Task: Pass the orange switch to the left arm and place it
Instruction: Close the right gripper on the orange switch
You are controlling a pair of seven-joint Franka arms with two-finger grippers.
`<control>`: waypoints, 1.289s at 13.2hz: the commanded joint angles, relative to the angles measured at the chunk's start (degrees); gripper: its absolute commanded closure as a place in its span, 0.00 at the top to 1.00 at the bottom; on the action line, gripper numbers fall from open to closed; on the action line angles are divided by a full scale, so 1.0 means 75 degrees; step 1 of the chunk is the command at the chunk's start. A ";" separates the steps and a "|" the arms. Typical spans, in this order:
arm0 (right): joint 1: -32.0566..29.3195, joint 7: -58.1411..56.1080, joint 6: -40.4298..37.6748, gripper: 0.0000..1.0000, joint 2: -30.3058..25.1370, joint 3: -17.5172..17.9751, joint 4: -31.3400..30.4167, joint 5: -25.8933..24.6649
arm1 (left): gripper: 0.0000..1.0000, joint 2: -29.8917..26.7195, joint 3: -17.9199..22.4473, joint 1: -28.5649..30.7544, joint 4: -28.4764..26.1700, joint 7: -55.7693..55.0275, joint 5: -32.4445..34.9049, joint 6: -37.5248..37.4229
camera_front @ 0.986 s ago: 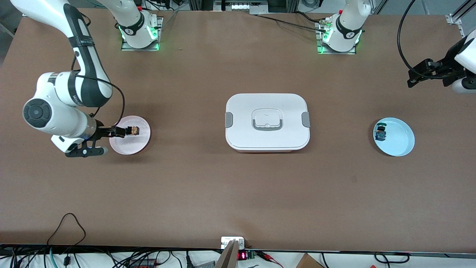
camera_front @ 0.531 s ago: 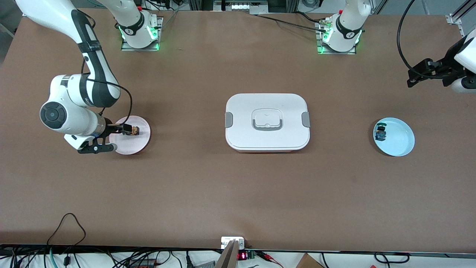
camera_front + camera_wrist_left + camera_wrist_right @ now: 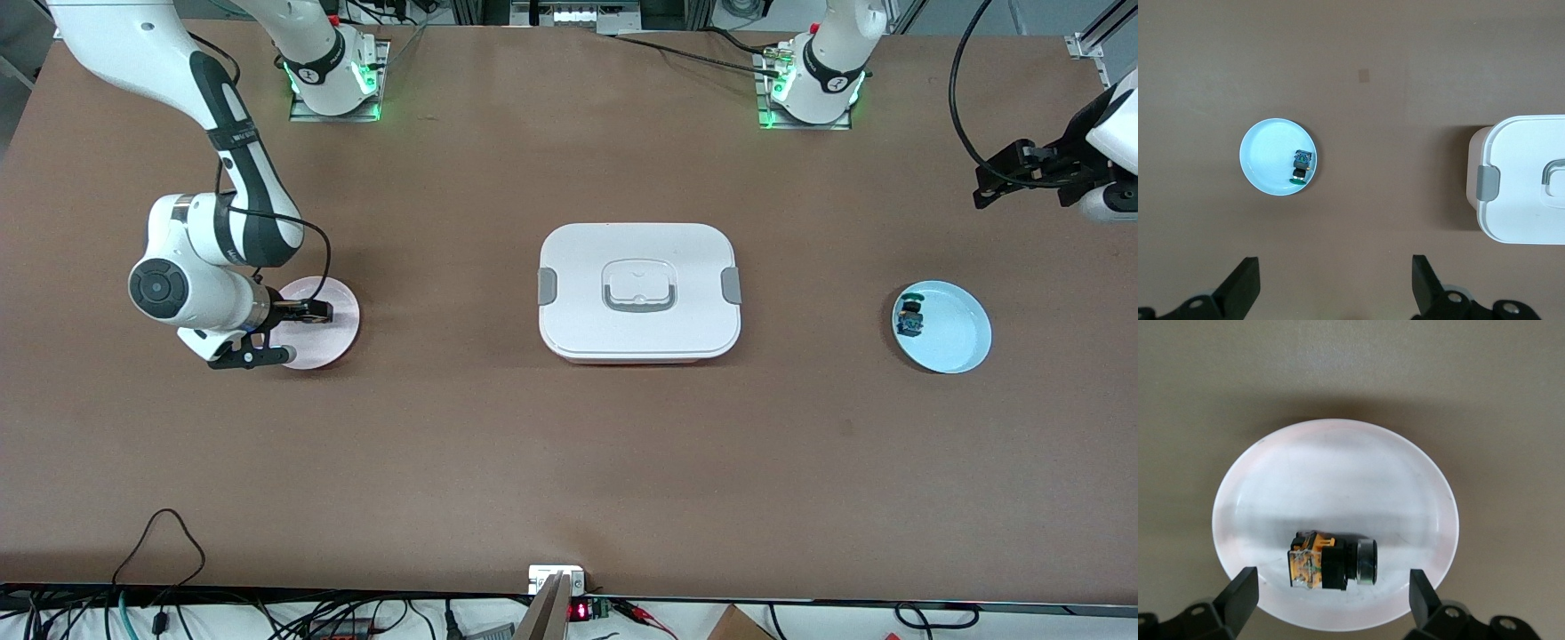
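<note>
Colour key: the brown table is carrying a white box with grey latches, a pale pink plate and a light blue plate. The orange switch is showing an orange body, black middle and silvery end; the blue switch is showing a green tip.

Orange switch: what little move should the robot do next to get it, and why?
Probably lower the right tool straight down around the orange switch, then close. Its fingers stand open above the pink plate where the switch lies untouched. The left tool waits open, high over the table.
</note>
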 commanded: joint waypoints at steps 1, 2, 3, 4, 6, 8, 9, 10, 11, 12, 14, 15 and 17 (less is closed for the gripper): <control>0.0001 -0.0063 0.0372 1.00 0.0142 0.0033 -0.0136 -0.0039 | 1.00 0.0071 0.0001 -0.0064 0.0202 -0.0064 -0.0002 -0.0091; 0.0013 -0.0074 0.0431 1.00 0.0189 0.0033 -0.0136 -0.0039 | 1.00 0.0071 -0.0022 -0.0076 0.0202 -0.0064 -0.0002 -0.0091; 0.0013 -0.0074 0.0432 1.00 0.0224 0.0033 -0.0160 -0.0051 | 1.00 0.0071 -0.0022 -0.0076 0.0202 -0.0064 -0.0002 -0.0091; 0.0013 -0.0086 0.0443 1.00 0.0236 0.0033 -0.0195 -0.0051 | 1.00 0.0071 -0.0022 -0.0064 0.0202 -0.0064 -0.0002 -0.0091; 0.0071 -0.0098 0.0443 1.00 0.0283 0.0033 -0.0230 -0.0062 | 1.00 0.0071 -0.0022 -0.0076 0.0202 -0.0064 -0.0002 -0.0091; 0.0165 -0.0098 0.0571 1.00 0.0307 0.0033 -0.0335 -0.0062 | 1.00 0.0071 -0.0022 -0.0076 0.0202 -0.0064 -0.0002 -0.0091; 0.0177 -0.0109 0.0688 1.00 0.0307 0.0033 -0.0417 -0.0062 | 1.00 0.0071 -0.0022 -0.0076 0.0202 -0.0064 -0.0002 -0.0079; 0.0177 -0.0098 0.0794 1.00 0.0307 0.0033 -0.0487 -0.0062 | 1.00 0.0071 -0.0022 -0.0076 0.0202 -0.0064 -0.0002 -0.0079; 0.0177 -0.0098 0.0853 1.00 0.0318 0.0033 -0.0511 -0.0062 | 1.00 0.0071 -0.0022 -0.0076 0.0202 -0.0064 -0.0002 -0.0079; 0.0177 -0.0109 0.0877 1.00 0.0330 0.0033 -0.0523 -0.0062 | 1.00 0.0071 -0.0022 -0.0076 0.0202 -0.0064 -0.0002 -0.0079; 0.0166 -0.0214 0.0889 1.00 0.0377 0.0033 -0.0523 -0.0074 | 1.00 0.0071 -0.0022 -0.0076 0.0202 -0.0064 -0.0002 -0.0079; 0.0165 -0.0354 0.0889 1.00 0.0389 0.0033 -0.0523 -0.0074 | 1.00 0.0071 -0.0022 -0.0076 0.0202 -0.0064 -0.0002 -0.0079; 0.0154 -0.0414 0.0900 1.00 0.0400 0.0033 -0.0558 -0.0097 | 1.00 0.0071 -0.0022 -0.0076 0.0202 -0.0064 0.0009 -0.0079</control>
